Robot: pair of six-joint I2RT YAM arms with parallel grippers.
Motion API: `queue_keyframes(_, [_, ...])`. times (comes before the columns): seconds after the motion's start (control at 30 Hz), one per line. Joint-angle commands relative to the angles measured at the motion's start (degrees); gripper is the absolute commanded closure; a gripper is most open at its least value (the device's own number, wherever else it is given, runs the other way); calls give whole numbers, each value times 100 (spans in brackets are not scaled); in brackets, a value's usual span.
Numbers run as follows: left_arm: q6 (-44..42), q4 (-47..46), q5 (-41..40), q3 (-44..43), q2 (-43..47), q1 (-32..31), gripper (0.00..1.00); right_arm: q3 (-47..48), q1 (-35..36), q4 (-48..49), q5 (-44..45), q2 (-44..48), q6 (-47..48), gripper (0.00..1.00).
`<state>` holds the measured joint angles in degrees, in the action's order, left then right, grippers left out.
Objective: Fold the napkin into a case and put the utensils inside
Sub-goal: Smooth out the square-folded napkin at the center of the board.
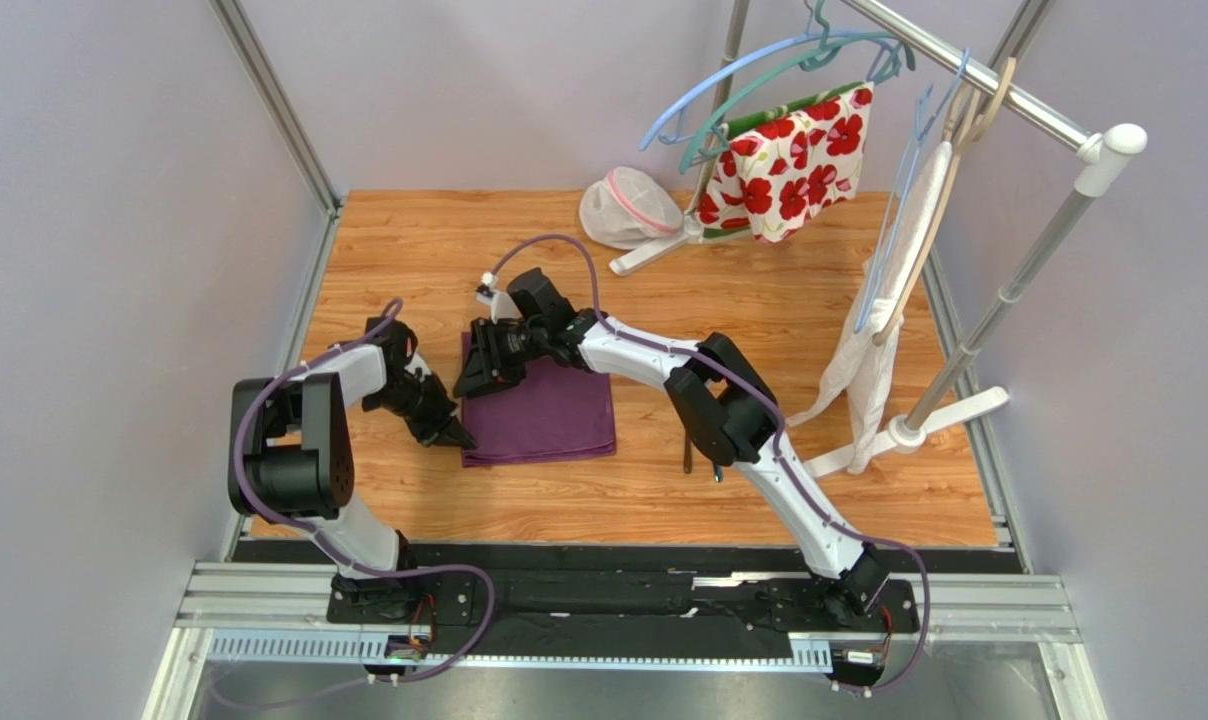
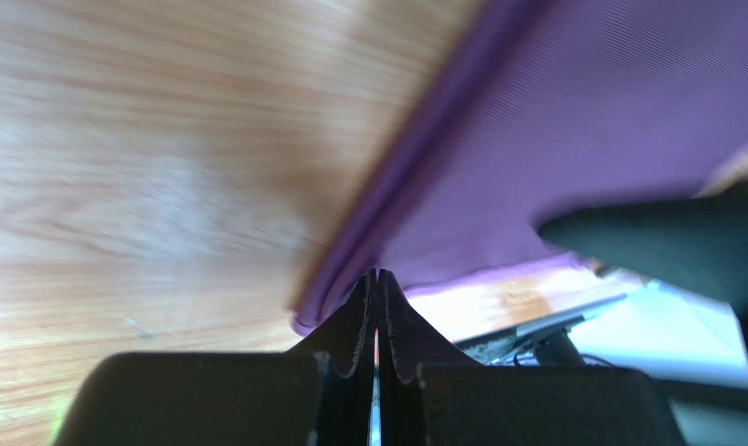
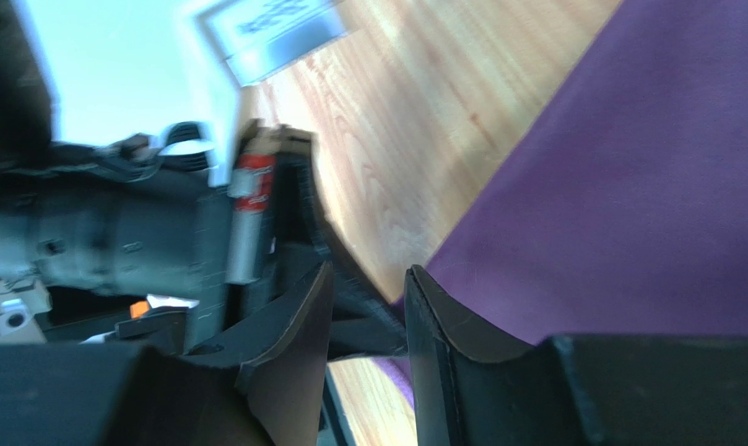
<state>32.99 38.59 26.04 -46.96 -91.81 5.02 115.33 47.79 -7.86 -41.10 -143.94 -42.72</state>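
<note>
The dark purple napkin lies folded into a rectangle on the wooden table. My left gripper is at its near-left corner. In the left wrist view its tips are pressed together on the napkin's edge. My right gripper hovers at the middle of the napkin's left edge. Its jaws stand apart with nothing between them, one finger over the napkin. A slim dark tip pokes out under the right arm's elbow, perhaps the utensils, otherwise hidden.
A white mesh pouch lies at the back. On the right, a clothes rack carries hangers, a white cloth with red flowers and a hanging white garment. The rack's foot rests on the table's right side.
</note>
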Motion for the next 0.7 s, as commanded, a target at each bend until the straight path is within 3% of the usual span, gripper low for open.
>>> queue_keyframes(0.0, [304, 281, -511, -50, -136, 35, 100, -116, 116, 610, -293, -116, -359, 62])
queue_keyframes(0.3, [392, 325, -750, 205, -65, 43, 100, 191, 196, 944, -425, -748, -668, 62])
queue_keyframes(0.67, [252, 386, -785, -85, -337, 43, 100, 1974, -129, 953, -179, -1855, -922, 52])
